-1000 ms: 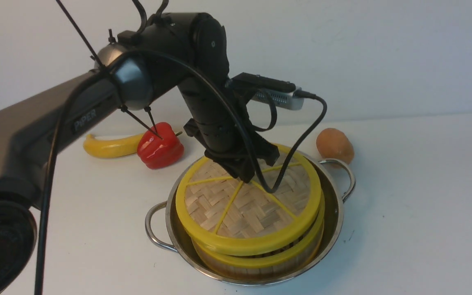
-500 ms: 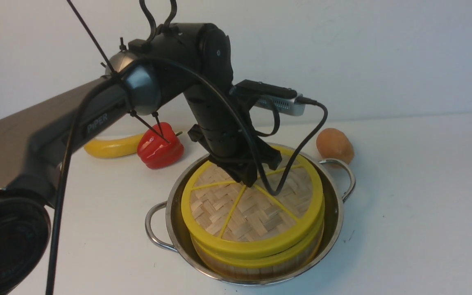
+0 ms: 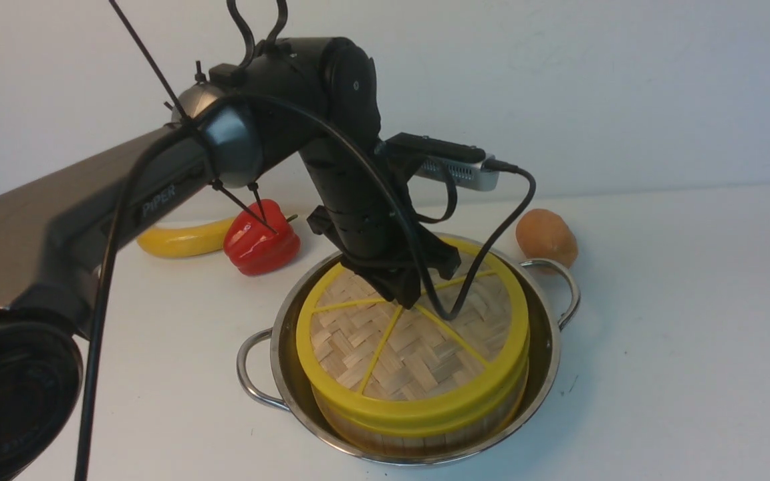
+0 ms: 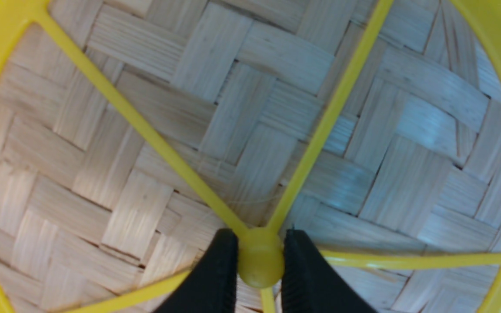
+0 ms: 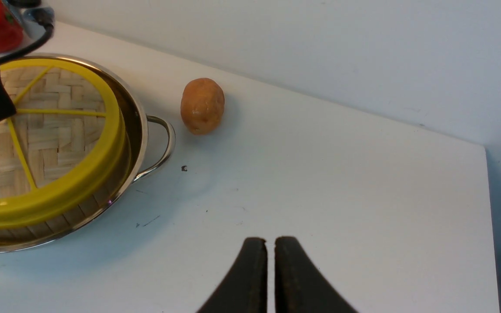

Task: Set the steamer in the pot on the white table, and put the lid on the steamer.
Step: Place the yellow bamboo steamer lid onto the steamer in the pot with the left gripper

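1. The flat round woven-bamboo lid [image 3: 412, 347], with its thick yellow rim and yellow spokes, lies on top of the round bamboo steamer [image 3: 418, 442] and covers it.
2. The steamer sits inside the wide shiny steel pot [image 3: 544, 361] with two wire handles. Only the steamer's pale wooden wall shows under the lid.
3. The pot stands on the white worktop [image 3: 679, 347].
4. The black left arm [image 3: 358, 200] reaches down to the middle of the lid. The left jaws are clenched on the small yellow knob [image 4: 260, 261] where the spokes meet, one on each side of it.
5. The right jaws hang over bare worktop, off to the pot's right. They are pressed almost together, with just a thin slit between them, and hold nothing.
6. Behind the pot on the left, a shiny red pepper [image 3: 261, 244] lies just beside a yellow banana [image 3: 178, 240].
7. A round brown potato [image 3: 545, 237] lies near the pot's far right handle, not touching it.
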### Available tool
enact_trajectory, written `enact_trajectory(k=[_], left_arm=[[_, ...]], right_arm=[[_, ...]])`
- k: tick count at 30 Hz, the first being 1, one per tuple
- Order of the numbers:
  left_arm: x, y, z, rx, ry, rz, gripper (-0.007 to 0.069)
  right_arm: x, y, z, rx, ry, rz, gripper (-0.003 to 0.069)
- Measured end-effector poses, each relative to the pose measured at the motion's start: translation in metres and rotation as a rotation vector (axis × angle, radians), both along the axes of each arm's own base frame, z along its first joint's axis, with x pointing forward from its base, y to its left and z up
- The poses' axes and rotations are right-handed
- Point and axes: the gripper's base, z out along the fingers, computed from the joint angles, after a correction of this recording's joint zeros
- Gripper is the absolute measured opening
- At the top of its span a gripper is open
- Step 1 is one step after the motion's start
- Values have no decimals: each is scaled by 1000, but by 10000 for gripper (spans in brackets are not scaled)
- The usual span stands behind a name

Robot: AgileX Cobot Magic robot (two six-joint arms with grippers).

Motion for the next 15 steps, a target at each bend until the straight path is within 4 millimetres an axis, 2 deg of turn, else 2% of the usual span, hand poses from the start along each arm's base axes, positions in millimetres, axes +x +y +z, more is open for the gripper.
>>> enact_trajectory(k=[15], left_arm=[[-1, -1, 0, -14, 8, -9, 118]], right_arm=[[0, 0, 0, 0, 0, 0, 49]])
